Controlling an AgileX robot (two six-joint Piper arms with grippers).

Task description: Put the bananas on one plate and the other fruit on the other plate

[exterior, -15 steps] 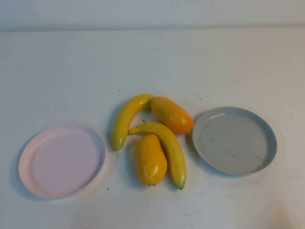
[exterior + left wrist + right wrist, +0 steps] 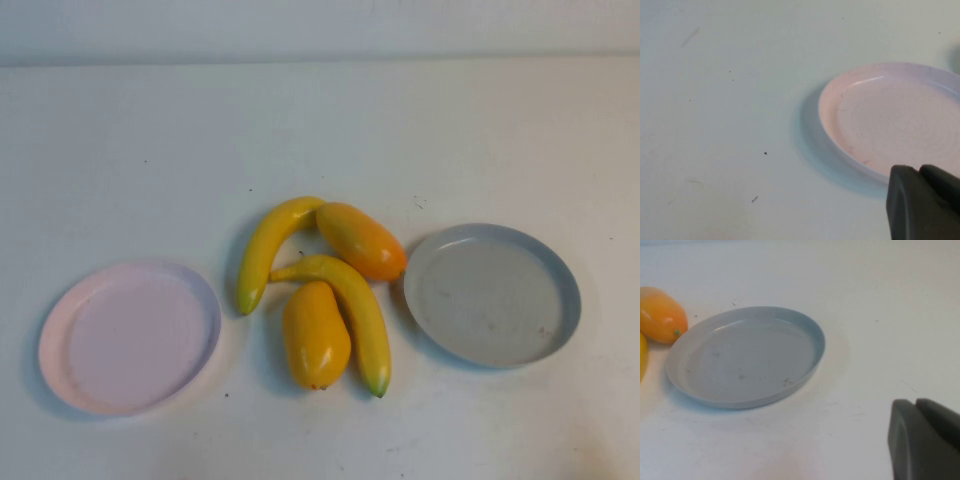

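Note:
Two yellow bananas point(image 2: 268, 248) point(image 2: 356, 312) and two plump orange-yellow fruits point(image 2: 362, 240) point(image 2: 315, 335) lie bunched together at the table's middle. The pale pink plate point(image 2: 128, 337) point(image 2: 890, 120) sits empty to their left, the grey plate point(image 2: 492, 293) point(image 2: 745, 356) empty to their right. One orange fruit point(image 2: 661, 315) shows beside the grey plate in the right wrist view. My left gripper point(image 2: 920, 170) is shut and hovers near the pink plate's rim. My right gripper point(image 2: 916, 402) is shut over bare table near the grey plate. Neither arm shows in the high view.
The white table point(image 2: 320, 130) stretches back to a pale wall. Small dark specks mark its surface.

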